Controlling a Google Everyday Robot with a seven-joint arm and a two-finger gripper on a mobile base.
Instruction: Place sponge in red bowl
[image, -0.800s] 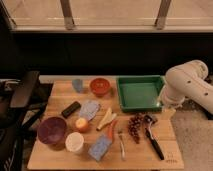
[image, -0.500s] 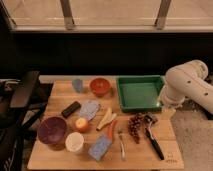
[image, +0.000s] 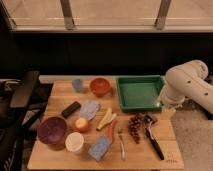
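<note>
The sponge (image: 100, 146), a light blue-grey speckled block, lies near the front edge of the wooden table, right of a white cup. The red bowl (image: 100, 86), small and orange-red, stands at the back of the table, left of the green tray. My white arm (image: 187, 85) reaches in from the right. My gripper (image: 167, 109) hangs at its lower end by the tray's right front corner, far from both the sponge and the bowl. It holds nothing that I can see.
A green tray (image: 140, 102) stands at the back right. A purple bowl (image: 52, 131), white cup (image: 74, 142), apple (image: 81, 123), flat blue-grey pad (image: 90, 108), black block (image: 71, 109), small blue cup (image: 77, 84), grapes (image: 135, 126), fork (image: 121, 142) and black-handled tool (image: 154, 140) lie on the table.
</note>
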